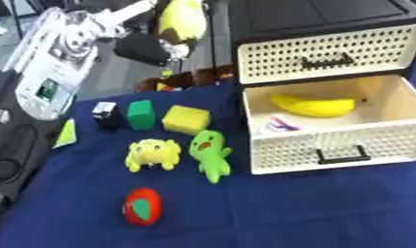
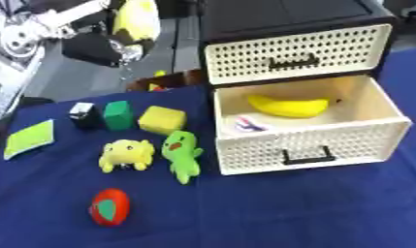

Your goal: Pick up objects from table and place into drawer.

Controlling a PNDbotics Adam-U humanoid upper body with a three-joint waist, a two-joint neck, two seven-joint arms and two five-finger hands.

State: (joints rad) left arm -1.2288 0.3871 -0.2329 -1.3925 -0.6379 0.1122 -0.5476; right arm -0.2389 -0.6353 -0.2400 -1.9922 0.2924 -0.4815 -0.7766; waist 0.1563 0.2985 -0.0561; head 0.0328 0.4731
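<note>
A cream drawer unit point(image 1: 329, 58) stands at the back right, and its lower drawer point(image 1: 329, 145) is pulled open. Inside lie a yellow banana point(image 1: 312, 105) and a small white and purple thing point(image 1: 280, 125). Left of the drawer on the blue cloth are a black and white box point(image 1: 105, 114), a green block point(image 1: 141, 115), a yellow block point(image 1: 186, 119), a yellow plush point(image 1: 153, 154), a green plush point(image 1: 210, 152) and a red and green ball point(image 1: 143, 206). My left hand point(image 1: 147, 47), dark on a silver arm, hangs beyond the table's far edge holding a yellow object point(image 1: 182, 19).
A lime green flat pad point(image 2: 29, 137) lies at the table's left edge. My silver point(image 1: 50, 68) and dark left arm reaches in from the left. Bare blue cloth point(image 1: 312, 213) stretches in front of the drawer.
</note>
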